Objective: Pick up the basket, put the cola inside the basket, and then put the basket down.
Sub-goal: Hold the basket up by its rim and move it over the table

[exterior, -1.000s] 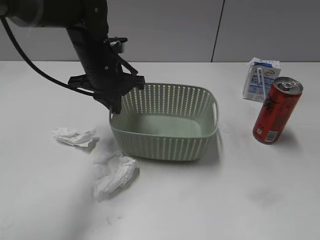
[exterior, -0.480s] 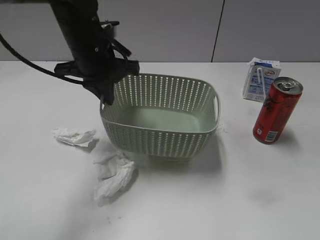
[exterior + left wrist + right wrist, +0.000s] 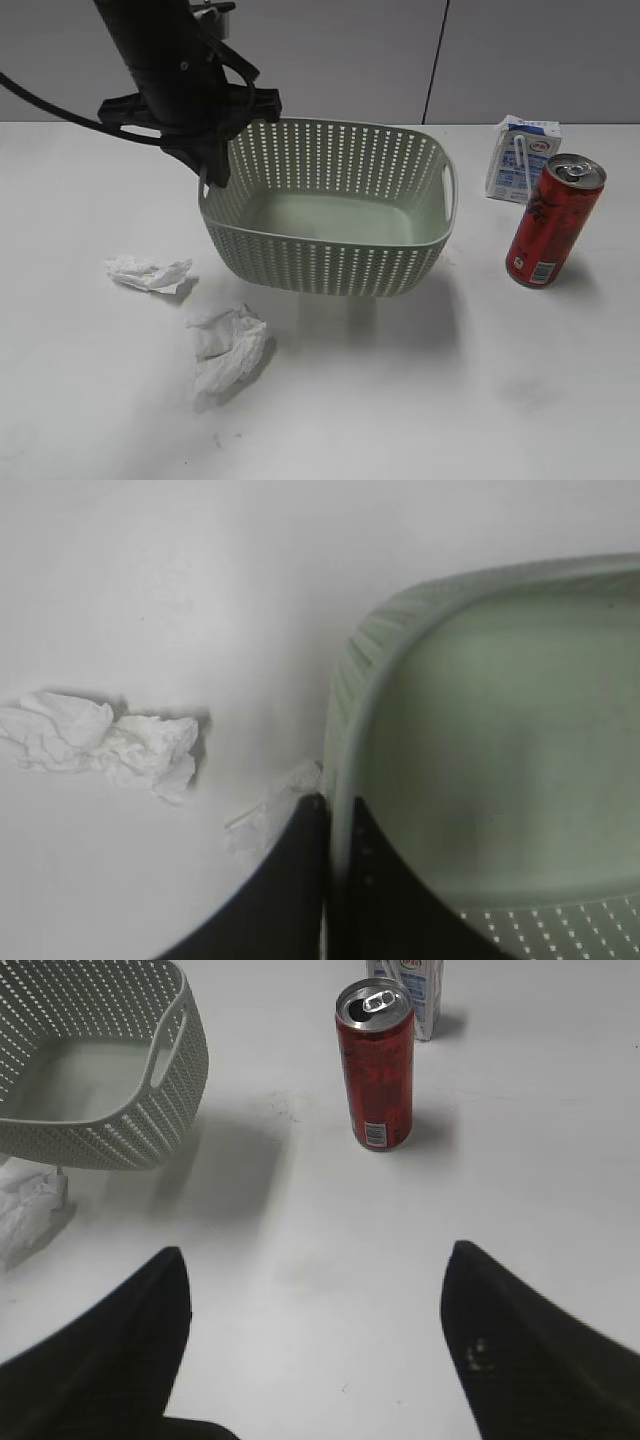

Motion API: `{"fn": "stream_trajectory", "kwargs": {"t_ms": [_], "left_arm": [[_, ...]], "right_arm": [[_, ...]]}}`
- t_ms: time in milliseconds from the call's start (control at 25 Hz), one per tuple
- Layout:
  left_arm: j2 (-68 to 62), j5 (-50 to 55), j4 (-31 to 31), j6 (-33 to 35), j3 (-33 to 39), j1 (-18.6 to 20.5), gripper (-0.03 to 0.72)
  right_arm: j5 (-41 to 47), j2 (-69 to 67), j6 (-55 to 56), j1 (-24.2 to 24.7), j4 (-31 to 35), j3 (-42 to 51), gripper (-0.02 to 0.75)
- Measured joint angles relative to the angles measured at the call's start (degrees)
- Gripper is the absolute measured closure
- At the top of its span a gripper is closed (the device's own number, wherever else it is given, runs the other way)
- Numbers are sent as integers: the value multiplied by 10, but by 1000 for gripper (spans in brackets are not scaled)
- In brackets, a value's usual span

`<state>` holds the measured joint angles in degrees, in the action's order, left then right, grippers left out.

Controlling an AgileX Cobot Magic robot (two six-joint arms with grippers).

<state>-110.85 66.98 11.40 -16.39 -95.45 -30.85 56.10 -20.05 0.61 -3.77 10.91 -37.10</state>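
**Basket held clear of the surface by the left gripper**

At the 9 o'clock rim of the basket [image 3: 330, 205], the left gripper [image 3: 213, 165] is clenched on the basket wall; the left wrist view shows one dark finger [image 3: 290, 880] outside the rim and the other inside, with the pale green wall pinched between them. Seen from the exterior camera, the basket hangs off the white surface [image 3: 400, 400], tilted, with a soft shadow beneath it. Its interior holds nothing.

The cola [image 3: 553, 220] stands upright on the surface at 3 o'clock from the basket, well apart from it, opened top facing up. A blue-and-white carton [image 3: 522, 158] stands just behind the cola, toward 12 o'clock.

Two crumpled tissues lie on the surface: one [image 3: 148, 272] at 9 o'clock from the basket, another [image 3: 228, 350] at about 7 o'clock.

The right gripper [image 3: 315, 1350] is released, its two dark fingers spread wide and grasping nothing; in its wrist view the cola [image 3: 378, 1065] sits ahead at 12 o'clock, with the basket [image 3: 100, 1060] toward 10 o'clock.
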Motion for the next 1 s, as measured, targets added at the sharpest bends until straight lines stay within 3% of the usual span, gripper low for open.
{"fn": "stream_trajectory", "kwargs": {"t_ms": [360,600,1000], "left_arm": [[0,-7,0,0,0,-2,691],[0,-25,4,0,0,-2,691],[-6,-34,4,0,0,-2,691]], "right_arm": [[50,-321,4,0,-2,-209,145],[36,-495,-14,0,-14,-287,80],[35,-708,-20,-4,-39,-417,70]]}}
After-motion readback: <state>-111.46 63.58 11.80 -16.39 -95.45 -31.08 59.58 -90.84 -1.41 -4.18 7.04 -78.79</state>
